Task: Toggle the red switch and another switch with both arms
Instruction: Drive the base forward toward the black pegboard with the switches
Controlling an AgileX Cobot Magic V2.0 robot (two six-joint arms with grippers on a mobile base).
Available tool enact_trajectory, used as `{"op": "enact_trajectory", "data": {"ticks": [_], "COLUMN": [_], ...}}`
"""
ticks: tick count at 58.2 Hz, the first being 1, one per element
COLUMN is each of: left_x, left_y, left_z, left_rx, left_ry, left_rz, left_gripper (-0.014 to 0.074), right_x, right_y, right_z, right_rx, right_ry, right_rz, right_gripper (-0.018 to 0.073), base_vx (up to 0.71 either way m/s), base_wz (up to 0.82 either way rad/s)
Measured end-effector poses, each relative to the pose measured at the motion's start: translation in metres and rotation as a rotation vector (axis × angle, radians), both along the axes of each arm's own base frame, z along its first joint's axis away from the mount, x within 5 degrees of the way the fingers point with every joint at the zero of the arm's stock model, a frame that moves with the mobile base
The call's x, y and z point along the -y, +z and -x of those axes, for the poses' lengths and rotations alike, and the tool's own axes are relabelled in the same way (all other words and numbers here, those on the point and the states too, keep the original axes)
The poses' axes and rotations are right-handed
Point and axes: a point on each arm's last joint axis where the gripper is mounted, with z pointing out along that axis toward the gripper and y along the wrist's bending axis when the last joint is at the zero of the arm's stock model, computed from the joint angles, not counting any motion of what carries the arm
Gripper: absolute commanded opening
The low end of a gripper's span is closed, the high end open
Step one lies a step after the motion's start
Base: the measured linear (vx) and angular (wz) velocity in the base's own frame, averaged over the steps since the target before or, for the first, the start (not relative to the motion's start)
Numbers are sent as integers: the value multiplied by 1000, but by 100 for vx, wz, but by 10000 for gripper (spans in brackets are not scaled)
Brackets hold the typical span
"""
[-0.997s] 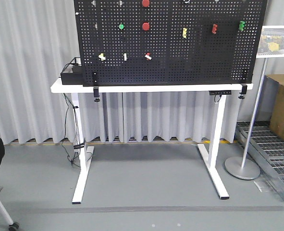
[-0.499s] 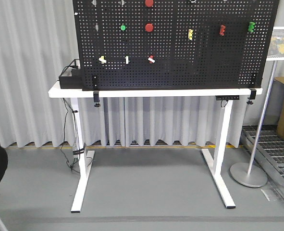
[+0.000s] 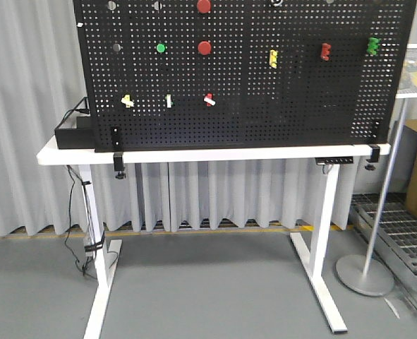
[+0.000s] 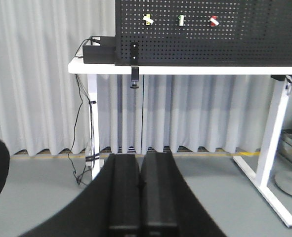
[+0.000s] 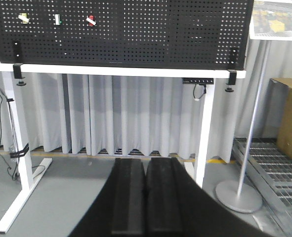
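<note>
The red switch [image 3: 209, 99] sits low on the black pegboard [image 3: 300, 106], with its white lever tilted. Left of it are a green-based toggle [image 3: 168, 101] and the other switch, pale yellow with a white lever [image 3: 127, 101]. Neither gripper shows in the front view. In the left wrist view my left gripper [image 4: 141, 157] is shut with nothing in it, far below and short of the red switch [image 4: 214, 20] and the yellow switch [image 4: 147, 19]. My right gripper [image 5: 145, 162] is also shut and holds nothing, well away from the red switch [image 5: 91, 20] and the yellow switch [image 5: 23, 18].
The pegboard stands clamped on a white table [image 3: 194, 155] with white legs. A black box [image 3: 73, 134] with cables sits at its left end. Round red buttons [image 3: 204, 48] and coloured clips [image 3: 325, 51] are higher up. A sign stand [image 3: 367, 272], floor grating and a cardboard box are on the right.
The table and pegboard have grown larger in the front view and slid left, so my viewpoint has moved closer and rightward. No switch lever has visibly changed.
</note>
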Motion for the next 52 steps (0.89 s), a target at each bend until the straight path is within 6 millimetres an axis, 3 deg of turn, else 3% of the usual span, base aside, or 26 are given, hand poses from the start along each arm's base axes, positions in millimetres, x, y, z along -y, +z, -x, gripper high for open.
{"op": "enact_trajectory", "data": {"ticks": [52], "left_x": [0], "left_y": [0], "left_z": [0], "left_rx": [0], "left_ry": [0], "left_rz": [0], "left_gripper": [3], "right_x": [0], "right_y": [0], "right_z": [0], "right_rx": [1], "right_ry": [0], "right_rz": [0], "right_gripper": [-6], "base_vx": [42], "base_wz": [3]}}
